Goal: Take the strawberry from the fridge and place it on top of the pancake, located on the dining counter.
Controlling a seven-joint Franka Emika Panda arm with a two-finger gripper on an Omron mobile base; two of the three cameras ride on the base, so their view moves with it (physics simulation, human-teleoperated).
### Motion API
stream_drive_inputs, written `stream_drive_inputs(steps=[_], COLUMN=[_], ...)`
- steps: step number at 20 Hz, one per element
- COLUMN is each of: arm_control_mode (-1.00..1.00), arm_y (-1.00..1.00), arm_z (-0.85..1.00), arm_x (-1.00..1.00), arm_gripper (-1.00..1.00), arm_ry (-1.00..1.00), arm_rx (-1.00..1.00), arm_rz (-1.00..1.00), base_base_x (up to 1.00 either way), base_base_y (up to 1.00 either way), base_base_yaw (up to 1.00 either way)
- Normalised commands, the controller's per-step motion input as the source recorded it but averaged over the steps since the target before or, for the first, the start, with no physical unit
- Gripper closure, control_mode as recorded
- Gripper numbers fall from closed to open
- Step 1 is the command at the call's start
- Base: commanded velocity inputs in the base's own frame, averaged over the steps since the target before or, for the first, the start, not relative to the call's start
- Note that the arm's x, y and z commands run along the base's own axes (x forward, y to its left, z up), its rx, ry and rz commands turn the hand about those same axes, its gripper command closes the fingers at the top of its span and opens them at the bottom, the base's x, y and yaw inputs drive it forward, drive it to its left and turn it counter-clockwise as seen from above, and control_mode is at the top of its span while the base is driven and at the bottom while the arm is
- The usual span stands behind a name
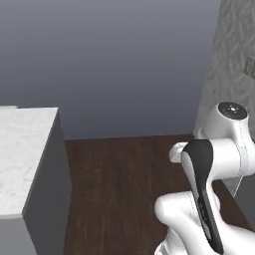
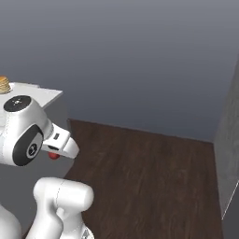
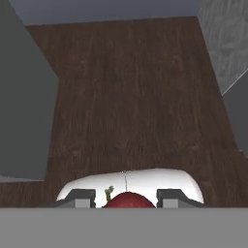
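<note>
We note a dark wooden floor (image 1: 124, 189) running back to a plain blue-grey wall (image 1: 109, 60), with a patterned grey wall (image 2: 229, 154) along the right side of both base views. The desk (image 1: 22, 154), a white marble-look slab on a grey base, stands at the left edge of the left base view; in the right base view we see its far corner behind the arm.

The arm (image 1: 204, 199) is folded close to the base, its wrist held over the floor just beside the desk.

The pancake (image 2: 4, 84) sits on the desk at the far left edge of the right base view, cut by the frame; we cannot make out its plate.

The end effector (image 3: 125, 197) appears in the hand view, clenched on the strawberry (image 3: 129, 200), whose red body and small green stalk sit between the two fingertips (image 3: 80, 197). In the right base view a small red shape below the wrist appears to be the same strawberry (image 2: 54, 155), though it is too small there for us to be sure. It hangs above the floor, apart from the pancake.
</note>
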Motion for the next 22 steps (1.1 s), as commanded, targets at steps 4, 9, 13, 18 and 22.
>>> stream_drive_inputs(steps=[4, 9, 13, 18, 22], arm_control_mode=[1.00, 1.00, 1.00, 1.00, 1.00], arm_y=[0.00, 0.00, 0.00, 0.00, 0.00], arm_z=[0.00, 0.00, 0.00, 0.00, 0.00], arm_x=[0.00, 0.00, 0.00, 0.00, 0.00], arm_gripper=[1.00, 1.00, 1.00, 1.00, 1.00], arm_ry=[0.00, 0.00, 0.00, 0.00, 0.00], arm_rx=[0.00, 0.00, 0.00, 0.00, 0.00], arm_rz=[0.00, 0.00, 0.00, 0.00, 0.00], base_base_x=[1.00, 1.00, 1.00, 1.00, 1.00], base_base_y=[0.37, 0.48, 0.42, 0.12, 0.02], base_base_yaw=[-0.01, -0.02, 0.00, 0.00, 0.17])
